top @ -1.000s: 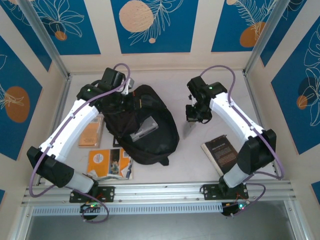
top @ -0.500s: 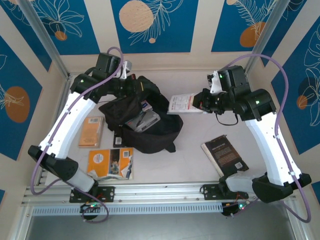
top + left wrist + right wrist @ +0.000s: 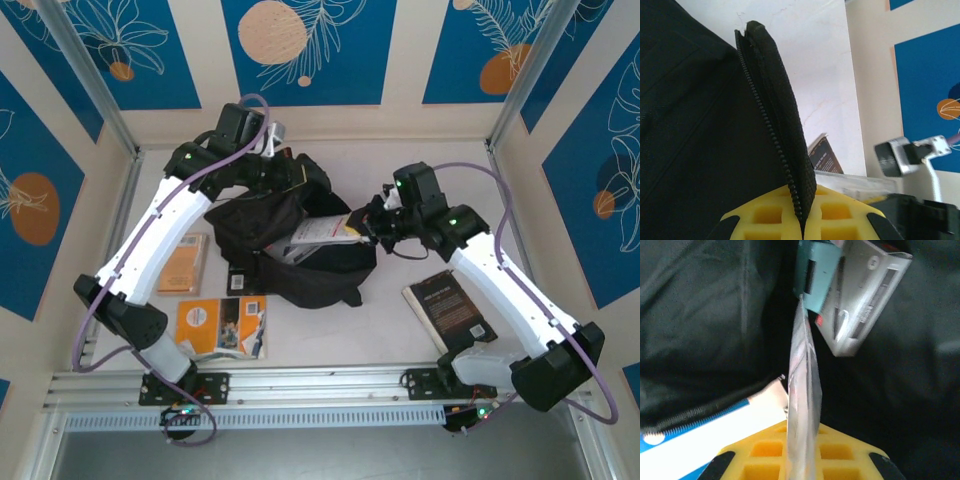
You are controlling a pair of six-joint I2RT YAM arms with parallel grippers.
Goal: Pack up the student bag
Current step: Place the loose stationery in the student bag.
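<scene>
The student bag [image 3: 318,278] appears soft and limp; grip its zippered rim [image 3: 774,125]. Left gripper [image 3: 801,222] pinches that rim; right gripper [image 3: 801,460] pinches a thin packet [image 3: 803,380]

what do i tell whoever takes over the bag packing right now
Left gripper: shut on the bag's zipper edge, holding the mouth open.
Right gripper: shut on a flat white packet, partway into the mouth.
Done: a grey box lies inside the bag.
To do: release the packet inside. The dark book, orange book and orange booklet lie on the table and likely go in next.
</scene>
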